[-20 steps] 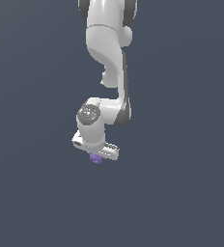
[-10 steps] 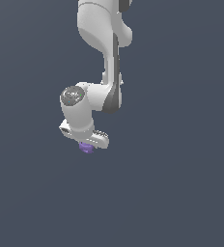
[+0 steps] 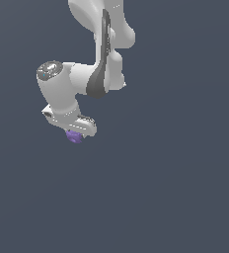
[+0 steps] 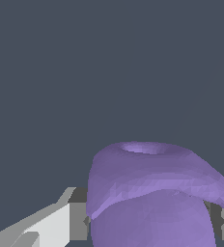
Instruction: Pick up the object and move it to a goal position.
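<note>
The small purple lumpy blob (image 3: 74, 137) sits right under the white robot gripper (image 3: 73, 129), touching it. The white robot arm (image 3: 99, 59) comes down from above and bends toward the exterior view's left, so the gripper hangs left of the middle. In the wrist view the blob (image 4: 152, 193) sits between the two fingers (image 4: 77, 219), pressed against them

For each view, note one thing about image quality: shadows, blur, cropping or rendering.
Exterior view: sharp, evenly lit, no cast shadow on the flat grey backdrop; the small matte purple lumpy blob peeks from under the white gripper. Wrist view: the blob fills the lower right, is cropped at the edge, and shows faceted polygon shading; no glare.
</note>
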`<state>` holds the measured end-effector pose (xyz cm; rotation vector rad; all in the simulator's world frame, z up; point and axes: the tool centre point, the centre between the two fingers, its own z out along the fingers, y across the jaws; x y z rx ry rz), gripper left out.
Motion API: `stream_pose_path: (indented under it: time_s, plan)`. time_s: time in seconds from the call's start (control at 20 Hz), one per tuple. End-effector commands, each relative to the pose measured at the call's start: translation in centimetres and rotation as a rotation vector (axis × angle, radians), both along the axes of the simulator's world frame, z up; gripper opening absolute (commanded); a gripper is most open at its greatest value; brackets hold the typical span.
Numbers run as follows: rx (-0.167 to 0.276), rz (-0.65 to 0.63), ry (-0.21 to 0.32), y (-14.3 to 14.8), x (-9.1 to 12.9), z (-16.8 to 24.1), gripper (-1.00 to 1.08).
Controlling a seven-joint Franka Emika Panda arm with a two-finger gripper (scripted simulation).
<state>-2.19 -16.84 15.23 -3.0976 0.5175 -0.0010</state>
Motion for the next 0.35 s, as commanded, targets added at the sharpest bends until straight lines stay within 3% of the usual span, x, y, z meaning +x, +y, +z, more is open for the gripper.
stream_pose_path:
  time_s: [0.0, 0.3]
  plan:
    - [0.000, 0.001, 0.001, -0.9, -0.7, 1.0, -1.00]
    - [0.000, 0.001, 0.001, -1.9, -1.2, 2.0, -1.00]
